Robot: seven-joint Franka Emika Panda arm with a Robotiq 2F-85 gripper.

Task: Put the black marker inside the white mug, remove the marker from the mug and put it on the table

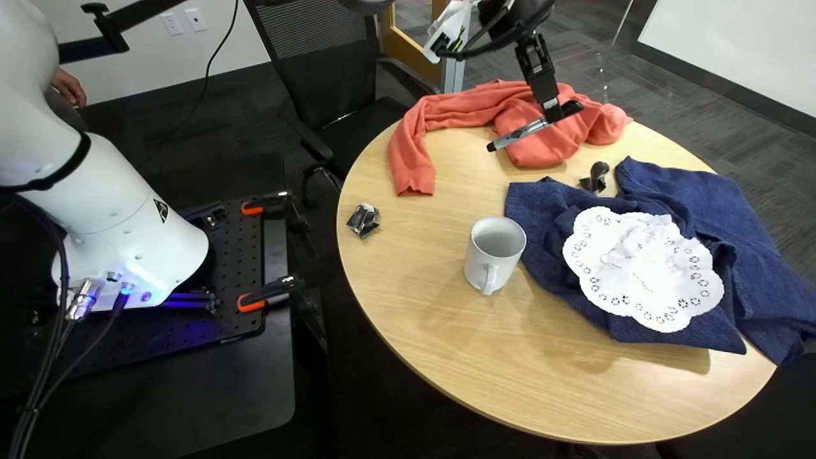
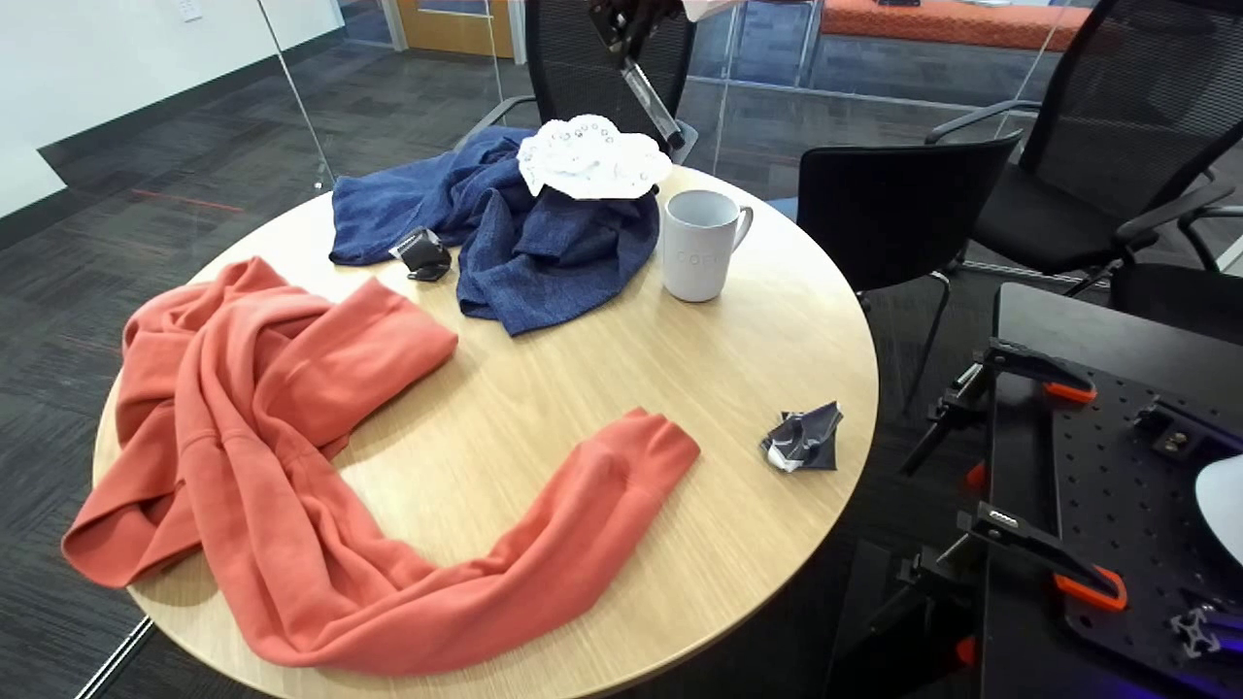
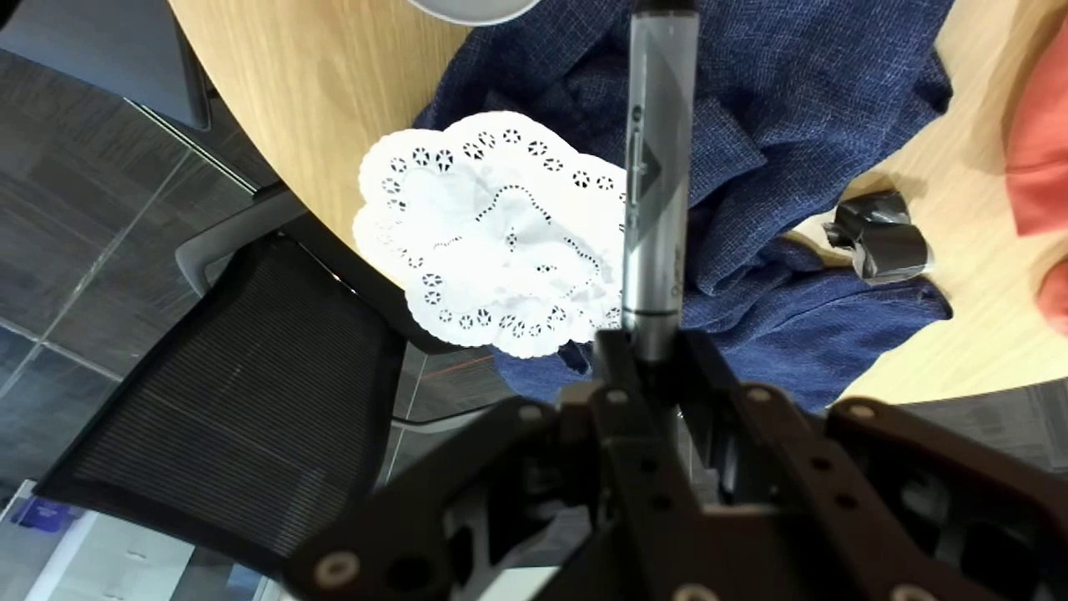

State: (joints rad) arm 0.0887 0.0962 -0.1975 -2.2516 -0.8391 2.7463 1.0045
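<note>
My gripper [image 1: 553,112] is shut on one end of the black marker [image 1: 523,132], a slim stick with a grey-white section and a dark tip. The marker is held in the air, tilted with its dark tip downward, and also shows in an exterior view [image 2: 649,102] and in the wrist view [image 3: 659,167]. The white mug [image 1: 494,255] stands upright on the tan round table [image 1: 414,293], apart from the gripper and marker. It also shows in an exterior view [image 2: 699,248], and only its edge is in the wrist view [image 3: 477,8]. The mug's floor is not clearly visible.
A blue denim cloth [image 1: 752,223] lies beside the mug, with a white lace doily [image 1: 644,271] on top. A small dark clip-like object [image 2: 422,255] lies by the denim. An orange sweater [image 2: 291,408] and a crumpled dark wrapper [image 2: 804,439] are also on the table.
</note>
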